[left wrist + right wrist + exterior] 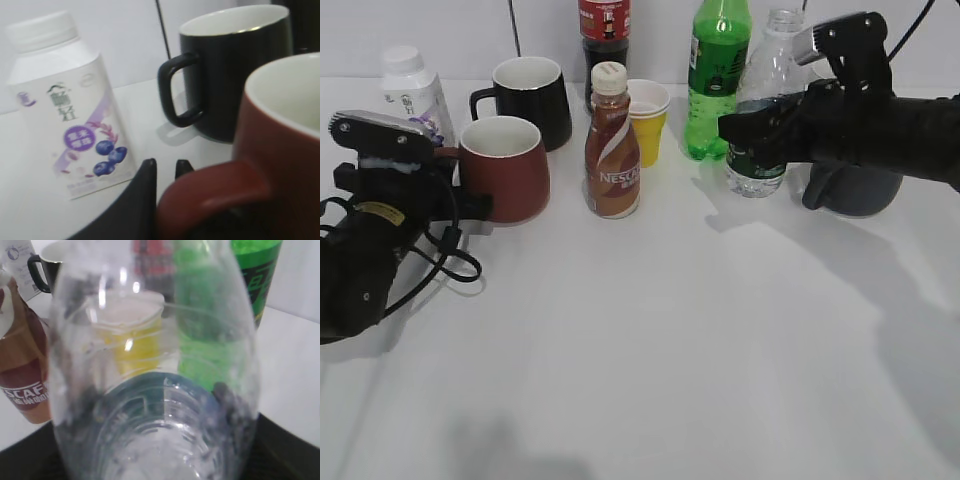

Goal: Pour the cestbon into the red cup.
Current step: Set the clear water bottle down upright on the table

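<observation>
The red cup (505, 165) stands at the left of the table, with a white inside. My left gripper (460, 192) is shut on its loop handle (215, 192); in the left wrist view the handle sits between the two black fingertips (166, 167). The cestbon (760, 110), a clear uncapped bottle with a dark green label, is upright at the back right. My right gripper (758, 135) is shut around its lower body. In the right wrist view the bottle (155, 365) fills the frame, with the dark fingers (150, 405) on either side. I cannot tell whether its base touches the table.
A black mug (532, 95) stands behind the red cup, with a white blueberry drink bottle (412, 90) to its left. A brown Nescafe bottle (612, 150), a yellow paper cup (648, 120), a green soda bottle (718, 75) and a cola bottle (604, 30) stand between the arms. A dark grey vessel (855, 190) is behind the right arm.
</observation>
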